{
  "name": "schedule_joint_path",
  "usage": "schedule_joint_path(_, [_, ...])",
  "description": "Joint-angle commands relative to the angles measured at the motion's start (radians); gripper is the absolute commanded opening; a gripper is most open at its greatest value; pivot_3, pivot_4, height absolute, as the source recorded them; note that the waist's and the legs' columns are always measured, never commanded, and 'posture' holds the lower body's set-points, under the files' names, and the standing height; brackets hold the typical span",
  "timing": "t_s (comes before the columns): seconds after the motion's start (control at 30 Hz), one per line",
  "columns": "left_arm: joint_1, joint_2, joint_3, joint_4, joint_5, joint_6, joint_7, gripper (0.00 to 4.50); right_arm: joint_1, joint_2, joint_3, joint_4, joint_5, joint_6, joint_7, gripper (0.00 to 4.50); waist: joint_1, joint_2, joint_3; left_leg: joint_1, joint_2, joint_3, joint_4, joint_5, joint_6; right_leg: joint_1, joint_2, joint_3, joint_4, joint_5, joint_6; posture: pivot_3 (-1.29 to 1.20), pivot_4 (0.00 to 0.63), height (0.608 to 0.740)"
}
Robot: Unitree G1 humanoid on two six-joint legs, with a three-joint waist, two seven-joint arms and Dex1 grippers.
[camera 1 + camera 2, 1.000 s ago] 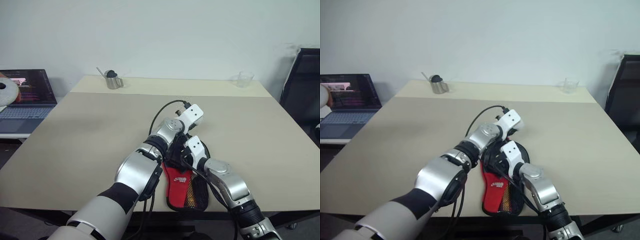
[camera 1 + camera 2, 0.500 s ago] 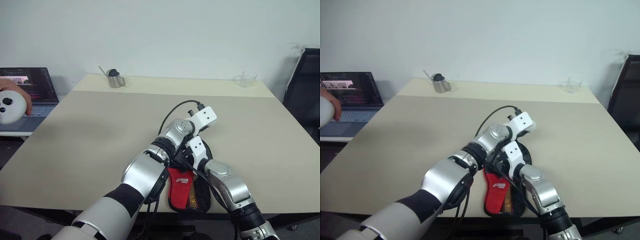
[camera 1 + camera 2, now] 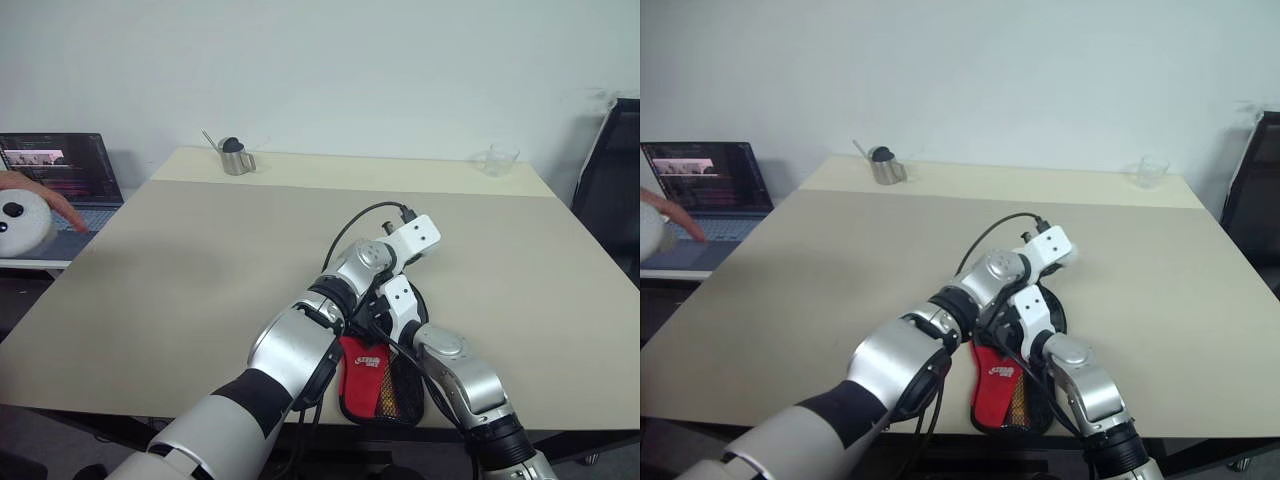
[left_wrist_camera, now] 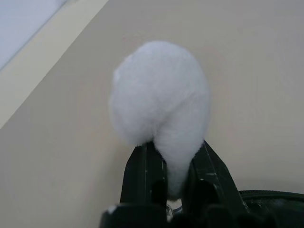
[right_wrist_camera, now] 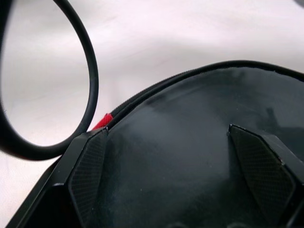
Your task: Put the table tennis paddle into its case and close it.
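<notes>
- Case [image 3: 365, 366] is lying flat near the front edge of the tabletop [image 3: 200, 260], red end toward the robot, with both arms reaching over it.
- Judging that the paddle is already sitting inside the case and that the closing step is in hand.
- Left hand [image 4: 178, 161] is hovering at the far rim of the case. Its fingers [image 4: 145, 171] are standing a narrow gap apart, with a blurred white thing between them. It is something fluffy, and it is gripped.
- Right hand [image 5: 183, 171] is spread wide over the black top of the case, beside the zip edge [image 5: 156, 88]. Cannot tell whether it is touching.
- Next move, as I am reading it: opening the left hand and letting go of the white thing while the right hand is steadying the case. Risk: the case sliding.
- Counting: one case, one metal cup [image 3: 234, 160], one clear glass [image 3: 497, 160], one laptop [image 3: 60, 175], and one person's hand [image 3: 55, 203] by the laptop.
</notes>
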Motion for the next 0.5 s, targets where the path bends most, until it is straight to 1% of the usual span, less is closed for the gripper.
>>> schedule_joint_path(0.03, [-0.027, -0.075, 0.001, -0.033, -0.018, -0.008, -0.021, 1.82, -0.004, 0.002, 0.037, 0.064, 0.004, 0.045, 0.025, 4.50, 0.000, 0.000, 0.000, 0.000, 0.000, 0.000, 0.000, 0.000, 0.000, 0.000, 0.000, 0.000, 0.000, 0.000, 0.000, 0.00, 0.150, 0.740])
schedule_joint_path(0.2, [-0.019, -0.043, 0.002, -0.033, -0.010, -0.008, 0.009, 3.65, -0.028, -0.002, 0.033, 0.083, 0.002, 0.012, 0.052, 4.50, 0.000, 0.000, 0.000, 0.000, 0.000, 0.000, 0.000, 0.000, 0.000, 0.000, 0.000, 0.000, 0.001, 0.000, 0.000, 0.00, 0.150, 0.740])
schedule_joint_path(0.27, [-0.017, -0.023, 0.005, -0.036, -0.013, -0.015, -0.007, 4.37, -0.037, -0.005, 0.025, 0.092, 0.002, 0.004, 0.057, 4.50, -0.001, 0.000, 0.000, 0.001, 0.001, 0.000, 0.000, 0.000, 0.000, 0.000, 0.001, 0.000, 0.001, 0.000, 0.000, 0.00, 0.150, 0.740])
schedule_joint_path(0.37, [-0.020, 0.012, 0.027, -0.041, -0.034, -0.017, -0.032, 4.37, -0.056, -0.013, 0.010, 0.106, -0.002, -0.023, 0.060, 4.50, -0.006, 0.000, 0.000, 0.001, 0.001, 0.000, 0.000, 0.000, 0.000, 0.000, 0.001, 0.000, 0.001, 0.000, 0.000, 0.00, 0.150, 0.740])
schedule_joint_path(0.5, [-0.025, 0.074, 0.063, -0.055, -0.074, -0.022, -0.087, 4.37, -0.114, -0.037, -0.055, 0.104, 0.035, -0.028, 0.078, 4.50, -0.010, 0.000, 0.000, 0.001, 0.001, 0.000, 0.000, 0.000, 0.000, 0.000, 0.001, 0.000, 0.001, 0.000, 0.000, 0.00, 0.150, 0.740])
